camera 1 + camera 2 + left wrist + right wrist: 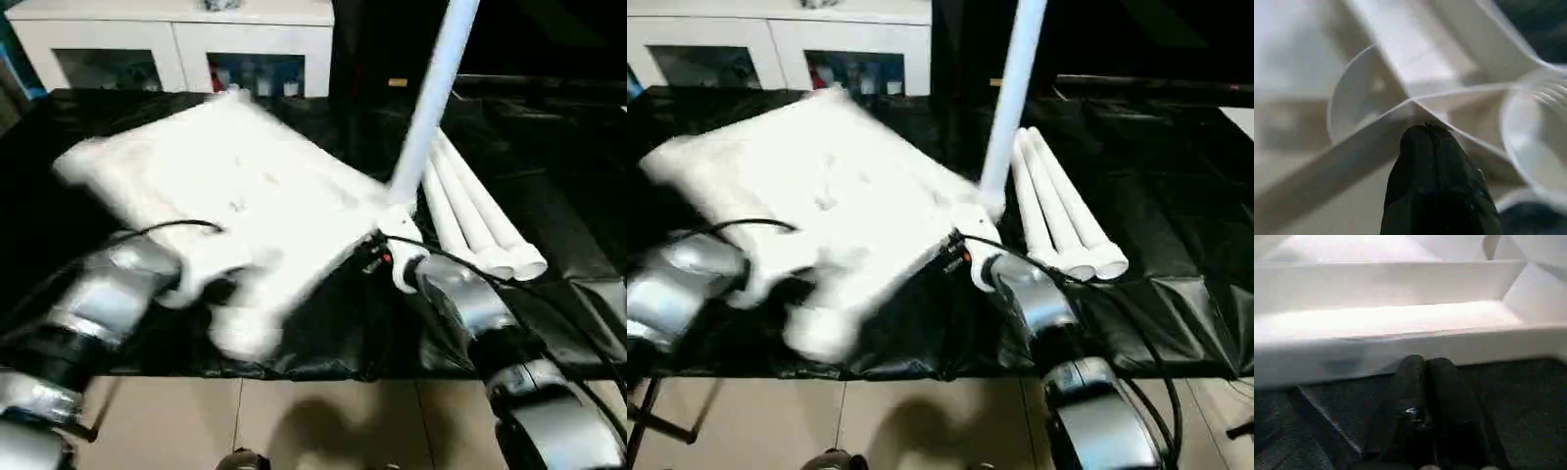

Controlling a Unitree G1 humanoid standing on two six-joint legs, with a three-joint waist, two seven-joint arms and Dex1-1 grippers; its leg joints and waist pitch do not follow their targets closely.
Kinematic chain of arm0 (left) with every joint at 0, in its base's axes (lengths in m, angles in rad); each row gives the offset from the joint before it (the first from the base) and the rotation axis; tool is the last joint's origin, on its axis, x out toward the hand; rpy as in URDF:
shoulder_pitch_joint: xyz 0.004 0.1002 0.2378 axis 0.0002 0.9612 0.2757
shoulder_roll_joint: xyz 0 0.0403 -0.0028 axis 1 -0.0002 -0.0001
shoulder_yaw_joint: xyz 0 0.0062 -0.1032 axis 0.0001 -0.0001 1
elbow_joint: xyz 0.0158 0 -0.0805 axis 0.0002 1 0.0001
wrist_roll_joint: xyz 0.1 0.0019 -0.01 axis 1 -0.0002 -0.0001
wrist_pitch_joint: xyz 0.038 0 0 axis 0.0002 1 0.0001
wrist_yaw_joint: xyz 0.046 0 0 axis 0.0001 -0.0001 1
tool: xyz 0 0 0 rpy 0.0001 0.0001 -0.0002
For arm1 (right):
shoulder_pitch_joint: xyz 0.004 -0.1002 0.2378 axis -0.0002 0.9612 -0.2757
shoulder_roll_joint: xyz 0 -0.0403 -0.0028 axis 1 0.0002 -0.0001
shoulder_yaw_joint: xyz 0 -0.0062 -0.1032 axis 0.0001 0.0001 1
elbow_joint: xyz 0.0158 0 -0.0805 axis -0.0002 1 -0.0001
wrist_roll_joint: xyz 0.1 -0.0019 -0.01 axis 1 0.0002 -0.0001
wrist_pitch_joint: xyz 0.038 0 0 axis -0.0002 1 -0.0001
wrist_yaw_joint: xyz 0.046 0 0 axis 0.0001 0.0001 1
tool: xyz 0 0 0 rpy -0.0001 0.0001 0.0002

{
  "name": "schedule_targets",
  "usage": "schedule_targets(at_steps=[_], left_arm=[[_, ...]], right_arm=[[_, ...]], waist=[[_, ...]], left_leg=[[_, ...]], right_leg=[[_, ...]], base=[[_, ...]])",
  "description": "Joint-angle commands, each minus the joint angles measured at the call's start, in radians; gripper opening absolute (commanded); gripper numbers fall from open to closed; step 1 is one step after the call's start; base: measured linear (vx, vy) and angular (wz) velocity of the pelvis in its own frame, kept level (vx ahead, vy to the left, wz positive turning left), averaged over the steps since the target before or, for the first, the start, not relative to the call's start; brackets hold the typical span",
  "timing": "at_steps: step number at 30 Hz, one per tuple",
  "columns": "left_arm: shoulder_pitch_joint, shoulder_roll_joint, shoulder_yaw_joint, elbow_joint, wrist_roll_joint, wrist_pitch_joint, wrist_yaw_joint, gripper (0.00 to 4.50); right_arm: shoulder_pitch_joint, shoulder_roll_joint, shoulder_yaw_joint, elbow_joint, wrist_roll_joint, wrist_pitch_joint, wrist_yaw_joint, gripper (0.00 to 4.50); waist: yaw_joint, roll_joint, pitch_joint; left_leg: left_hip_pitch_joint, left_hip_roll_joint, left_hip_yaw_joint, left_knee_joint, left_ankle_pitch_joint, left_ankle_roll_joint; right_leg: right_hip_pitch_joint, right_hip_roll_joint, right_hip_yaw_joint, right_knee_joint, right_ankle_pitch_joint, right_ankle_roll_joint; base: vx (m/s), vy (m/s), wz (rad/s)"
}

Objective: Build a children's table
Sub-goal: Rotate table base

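Observation:
The children's table top (235, 186) lies underside up on the black-covered bench, white and cross-ribbed. One white leg (436, 88) stands upright in its right corner socket. Three more legs (480, 220) lie side by side to the right. My left gripper (211, 286) is at the top's near left edge by a round corner socket. In the left wrist view it (1426, 132) is shut, its tips against a rib (1342, 161). My right gripper (377, 257) sits just below the corner with the standing leg. In the right wrist view it (1425, 363) is shut on nothing, under the top's rim (1400, 350).
A white glass-door cabinet (176, 39) stands behind the bench. The black cover (549, 147) stretches on to the right of the lying legs. Tiled floor (323, 421) shows below the bench's near edge.

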Motion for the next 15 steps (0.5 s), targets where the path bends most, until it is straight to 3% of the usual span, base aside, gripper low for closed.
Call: schedule_targets(at_steps=[1,3,4,10,15], left_arm=[[-0.018,-0.032,-0.022,-0.061,-0.05,0.022,-0.036,0.0],[-0.033,-0.095,-0.037,-0.092,-0.075,0.046,-0.035,0.0],[-0.04,-0.118,-0.039,-0.086,-0.072,0.043,-0.015,0.0],[-0.086,-0.206,-0.038,0.027,-0.026,-0.014,0.111,0.0],[-0.104,-0.218,-0.018,0.067,-0.01,-0.036,0.168,0.0]], right_arm=[[-0.032,0.018,0.01,0.021,-0.003,-0.037,0.017,0.04],[-0.053,0.031,0.014,0.068,-0.009,-0.068,0.023,0.04],[-0.057,0.036,0.013,0.078,-0.011,-0.074,0.022,0.04],[-0.059,0.041,0.008,0.102,-0.021,-0.092,0.006,0.04],[-0.062,0.004,-0.032,0.08,-0.03,-0.012,-0.093,0.04]], waist=[[0.001,0.006,-0.077],[0.001,0.01,-0.077],[-0.001,0.006,-0.077],[-0.013,0.013,-0.078],[-0.016,0.018,-0.078]], left_leg=[[0.033,0.059,-0.028,-0.069,-0.161,-0.014],[0.031,0.059,-0.028,-0.066,-0.153,-0.006],[0.03,0.057,-0.026,-0.065,-0.151,-0.001],[0.027,0.055,-0.03,-0.063,-0.159,0.015],[0.032,0.057,-0.033,-0.065,-0.197,-0.007]], right_leg=[[0.049,-0.076,0.051,-0.048,-0.038,-0.269],[0.051,-0.077,0.051,-0.05,-0.033,-0.278],[0.052,-0.073,0.051,-0.051,-0.027,-0.278],[0.056,-0.069,0.048,-0.053,-0.024,-0.274],[0.054,-0.066,0.048,-0.056,-0.057,-0.271]], base=[[0.0,0.0,0.0],[0.0,0.0,0.0],[0.0,0.0,0.0],[0.0,0.0,0.0],[0.0,0.0,0.0]])
